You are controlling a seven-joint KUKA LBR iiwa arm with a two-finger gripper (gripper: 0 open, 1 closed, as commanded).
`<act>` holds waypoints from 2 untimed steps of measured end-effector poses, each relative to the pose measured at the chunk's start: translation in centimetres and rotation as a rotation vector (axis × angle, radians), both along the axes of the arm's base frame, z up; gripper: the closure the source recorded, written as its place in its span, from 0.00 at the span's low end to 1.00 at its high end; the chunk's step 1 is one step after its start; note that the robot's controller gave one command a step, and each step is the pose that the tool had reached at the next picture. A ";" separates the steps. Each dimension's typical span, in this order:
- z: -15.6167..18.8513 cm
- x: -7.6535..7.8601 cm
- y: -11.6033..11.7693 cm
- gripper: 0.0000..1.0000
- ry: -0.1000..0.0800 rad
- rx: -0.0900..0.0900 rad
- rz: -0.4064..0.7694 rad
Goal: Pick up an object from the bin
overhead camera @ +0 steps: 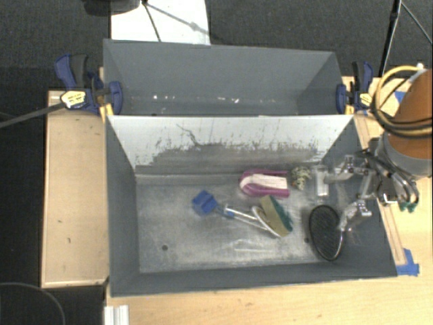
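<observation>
Just beside the gripper (345, 196), on its side nearest the camera: a black oval thing (325, 232) lies flat on the floor. It is the closest thing to the gripper, so I think it is the one to pick.
Gripper: its two metal fingers stand apart, open, with nothing between them. They are not round anything yet.
How the black oval thing may feel: it looks hard and smooth, maybe a bit slippery, and not heavy. I do not think it would break.
Where to hold it: across its narrow middle, one finger on each long side. The round ends could slip out.
Small round thing (299, 176): just to the left of the gripper in the camera view, too small to tell what it is.
Green and tan thing (274, 215): a bit further left of the gripper. It looks soft.
Purple and white thing (264, 183): left of the gripper too, just behind the green and tan thing.
Blue brush (203, 202): furthest left, well apart from the gripper.
Bin (169, 249): grey metal, flat, hard and scratched, so things could slide.
Room: a sloping wall rises close on the gripper's right, so it is tight there. The floor far to its left is bare.
</observation>
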State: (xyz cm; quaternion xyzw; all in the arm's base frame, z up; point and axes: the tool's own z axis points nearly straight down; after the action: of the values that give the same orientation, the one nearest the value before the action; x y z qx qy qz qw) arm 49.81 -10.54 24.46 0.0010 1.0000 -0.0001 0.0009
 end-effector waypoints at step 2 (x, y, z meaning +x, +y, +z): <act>-14.4 0.9 -2.2 0.00 -0.004 -0.002 1.129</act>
State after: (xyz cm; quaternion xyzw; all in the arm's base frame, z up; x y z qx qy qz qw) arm 50.66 -12.71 10.06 -0.5342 0.8454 -0.0006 0.0027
